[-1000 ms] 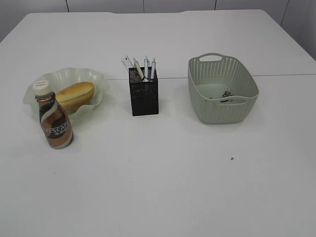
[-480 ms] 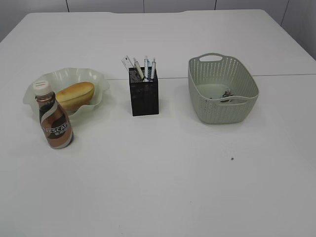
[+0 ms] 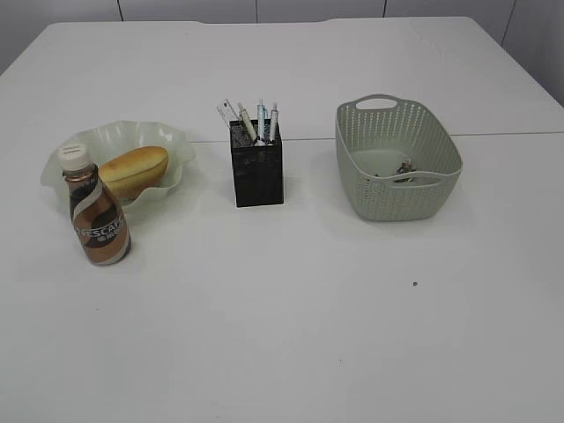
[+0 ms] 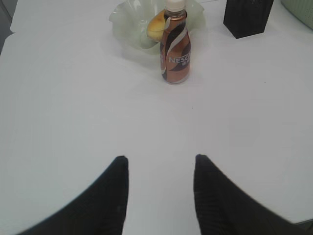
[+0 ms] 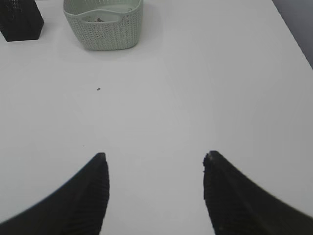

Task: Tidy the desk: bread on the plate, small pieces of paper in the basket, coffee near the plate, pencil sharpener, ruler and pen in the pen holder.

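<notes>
Both my tools — left tool and right tool — hang apart and empty over the near counter, since bread sits plated and the Nescafé coffee bottle beside it.

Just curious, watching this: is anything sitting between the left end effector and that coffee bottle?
Nothing visible. Only bare white table lies between the open left end effector and the coffee bottle.
</notes>
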Controlling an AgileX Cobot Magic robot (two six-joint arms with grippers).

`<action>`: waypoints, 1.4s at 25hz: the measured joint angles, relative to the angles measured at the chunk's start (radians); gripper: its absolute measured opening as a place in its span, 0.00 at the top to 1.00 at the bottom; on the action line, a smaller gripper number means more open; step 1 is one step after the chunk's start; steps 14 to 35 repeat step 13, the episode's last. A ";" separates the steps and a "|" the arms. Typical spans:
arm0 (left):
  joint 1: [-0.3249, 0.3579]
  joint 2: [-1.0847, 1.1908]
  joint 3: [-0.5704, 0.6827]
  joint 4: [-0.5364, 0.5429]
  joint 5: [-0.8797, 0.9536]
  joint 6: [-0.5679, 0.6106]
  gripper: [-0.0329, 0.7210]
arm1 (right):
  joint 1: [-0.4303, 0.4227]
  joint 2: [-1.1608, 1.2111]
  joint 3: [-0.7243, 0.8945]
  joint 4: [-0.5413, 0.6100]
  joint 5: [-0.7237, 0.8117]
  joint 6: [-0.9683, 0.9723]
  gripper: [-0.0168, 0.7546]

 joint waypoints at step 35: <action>0.000 0.000 0.000 0.000 0.000 0.000 0.57 | 0.000 0.000 0.000 0.000 0.000 0.001 0.39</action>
